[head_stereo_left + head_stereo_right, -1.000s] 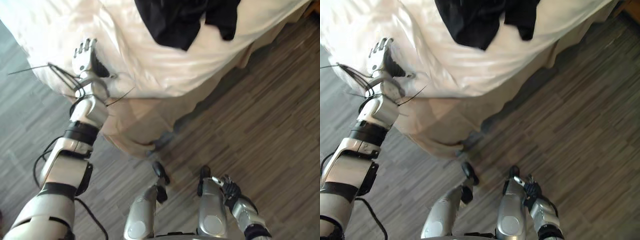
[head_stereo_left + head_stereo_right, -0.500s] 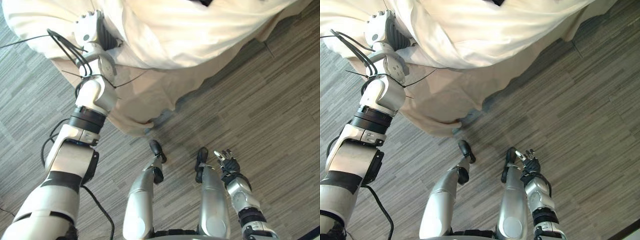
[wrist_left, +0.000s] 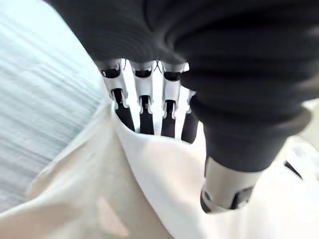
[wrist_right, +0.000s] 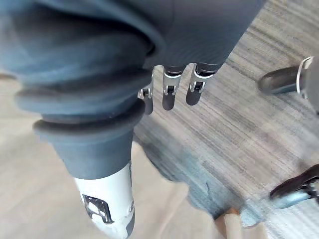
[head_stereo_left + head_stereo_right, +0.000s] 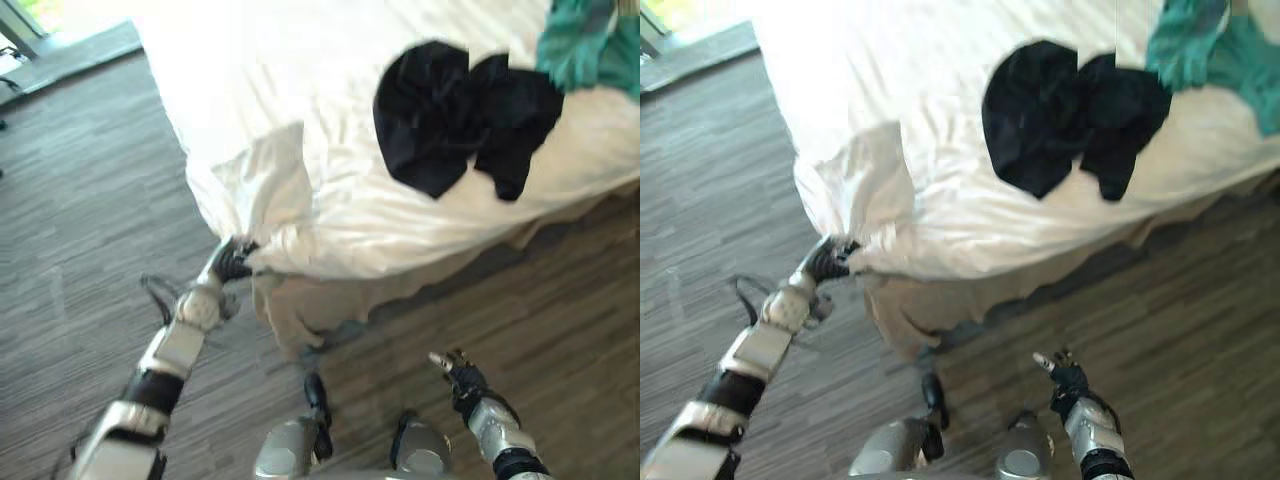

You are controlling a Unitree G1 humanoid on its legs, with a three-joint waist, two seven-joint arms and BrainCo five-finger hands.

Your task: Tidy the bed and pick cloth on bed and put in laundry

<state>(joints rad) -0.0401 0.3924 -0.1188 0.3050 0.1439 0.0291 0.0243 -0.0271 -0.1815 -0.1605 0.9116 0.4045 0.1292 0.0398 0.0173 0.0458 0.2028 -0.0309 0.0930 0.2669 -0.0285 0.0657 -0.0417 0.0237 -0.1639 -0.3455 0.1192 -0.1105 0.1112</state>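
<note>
A black cloth [image 5: 455, 112] lies crumpled on the bed's white sheet [image 5: 300, 90], near the foot end. A teal cloth [image 5: 585, 45] lies beside it at the far right. My left hand [image 5: 232, 263] is at the bed's near corner, where the sheet bunches into a raised fold [image 5: 270, 185]. In the left wrist view its fingers [image 3: 142, 107] and thumb [image 3: 224, 186] pinch the white sheet [image 3: 149, 194] between them. My right hand [image 5: 462, 380] hangs low over the floor, well clear of the bed, with relaxed fingers [image 4: 168, 94] holding nothing.
A beige bed skirt [image 5: 330, 300] hangs below the sheet down to the dark wood-look floor [image 5: 560, 300]. Open floor runs along the bed's left side [image 5: 80, 200] and in front of it.
The camera has swung up, bringing the black and teal cloths into view. My left hand has gone from resting on the sheet to gripping it at the corner. My right hand stays low.
</note>
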